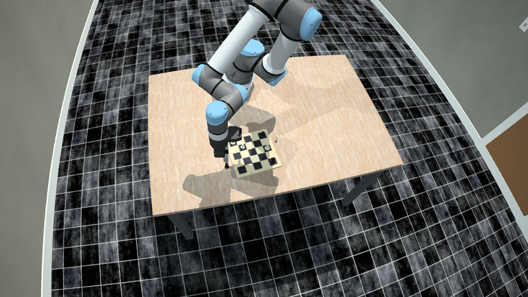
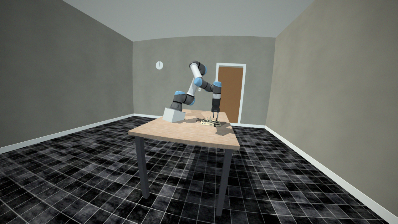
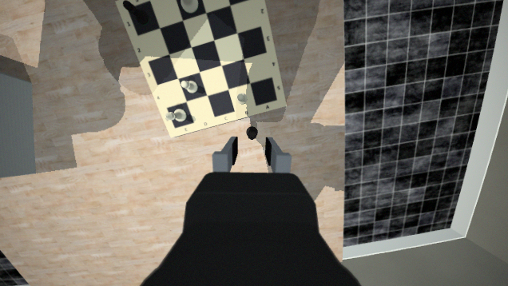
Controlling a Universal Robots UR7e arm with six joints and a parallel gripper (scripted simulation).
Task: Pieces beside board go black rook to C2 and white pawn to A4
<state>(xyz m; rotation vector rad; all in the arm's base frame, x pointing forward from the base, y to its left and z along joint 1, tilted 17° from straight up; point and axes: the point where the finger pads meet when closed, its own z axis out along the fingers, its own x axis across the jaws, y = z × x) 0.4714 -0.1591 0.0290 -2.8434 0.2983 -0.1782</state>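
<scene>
The small chessboard [image 3: 201,60] lies on the wooden table; it also shows in the top view [image 1: 255,153]. The black rook [image 3: 251,133] stands upright on the table just off the board's lettered edge, near the A corner [image 1: 226,165]. My gripper [image 3: 252,145] hangs straight above it, partly open, with nothing between its fingers. The rook shows just beyond the fingertips, centred between them and lower down. The white pawn [image 1: 275,139] stands off the board's far side. Several white pieces [image 3: 188,85] [image 3: 176,115] [image 3: 241,97] and a black piece [image 3: 136,12] stand on the board.
The arm's grey base box [image 2: 173,114] sits on the table's left part. The table's edge [image 3: 344,132] runs close to the right of the gripper in the wrist view, with the tiled floor beyond it.
</scene>
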